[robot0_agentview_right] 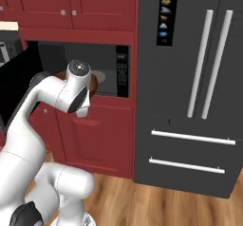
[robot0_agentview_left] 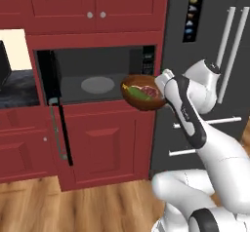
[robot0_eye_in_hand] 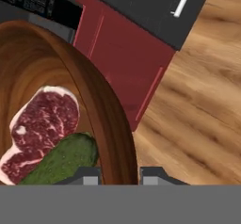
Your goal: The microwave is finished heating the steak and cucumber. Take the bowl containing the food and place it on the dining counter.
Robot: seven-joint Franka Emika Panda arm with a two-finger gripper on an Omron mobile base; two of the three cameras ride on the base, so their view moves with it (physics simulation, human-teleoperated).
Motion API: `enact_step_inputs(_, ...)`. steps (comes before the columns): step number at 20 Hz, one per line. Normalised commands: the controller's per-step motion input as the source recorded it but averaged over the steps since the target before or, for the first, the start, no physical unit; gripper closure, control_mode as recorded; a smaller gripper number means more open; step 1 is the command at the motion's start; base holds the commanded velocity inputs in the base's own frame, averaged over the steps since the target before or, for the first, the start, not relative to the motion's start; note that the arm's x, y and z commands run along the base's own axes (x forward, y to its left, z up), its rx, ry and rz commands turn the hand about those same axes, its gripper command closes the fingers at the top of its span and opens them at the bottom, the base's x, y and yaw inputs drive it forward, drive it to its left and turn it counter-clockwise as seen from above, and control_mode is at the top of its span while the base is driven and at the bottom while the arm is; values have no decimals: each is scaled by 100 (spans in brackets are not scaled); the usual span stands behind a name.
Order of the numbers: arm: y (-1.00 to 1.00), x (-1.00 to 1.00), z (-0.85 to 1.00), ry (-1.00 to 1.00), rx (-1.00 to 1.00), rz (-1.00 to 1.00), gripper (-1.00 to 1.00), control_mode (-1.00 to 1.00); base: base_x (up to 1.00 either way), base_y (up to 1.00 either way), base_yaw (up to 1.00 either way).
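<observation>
The brown wooden bowl (robot0_agentview_left: 138,99) hangs in the air just outside the lower right corner of the open microwave (robot0_agentview_left: 97,72). In it lie the reddish steak (robot0_agentview_left: 152,90) and the green cucumber (robot0_agentview_left: 138,94). My gripper (robot0_agentview_left: 163,87) is shut on the bowl's right rim. In the hand view the bowl's rim (robot0_eye_in_hand: 96,100) runs between my fingertips (robot0_eye_in_hand: 87,176), with the steak (robot0_eye_in_hand: 42,119) and cucumber (robot0_eye_in_hand: 63,159) inside. The microwave door (robot0_agentview_left: 52,104) stands swung out to the left, its grey bar handle hanging low. In the right base view my arm hides most of the bowl (robot0_agentview_right: 95,82). The dining counter is out of view.
A dark fridge (robot0_agentview_right: 190,78) with long grey handles stands right of the microwave. Red cabinets sit above and below it (robot0_agentview_left: 107,143). A dark worktop (robot0_agentview_left: 17,89) lies at the left. A glass turntable (robot0_agentview_left: 97,84) rests inside the microwave. Wooden floor (robot0_eye_in_hand: 202,100) spreads below.
</observation>
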Motion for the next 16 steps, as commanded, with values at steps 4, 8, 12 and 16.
enact_step_inputs(4,0,0,0,0,0,0,100,100,-100,-98,30)
enact_step_inputs(8,0,0,0,0,0,0,100,100,-91,-47,83)
enact_step_inputs(12,0,0,0,0,0,0,100,100,-41,-15,100)
enact_step_inputs(16,0,0,0,0,0,0,100,100,-11,0,100)
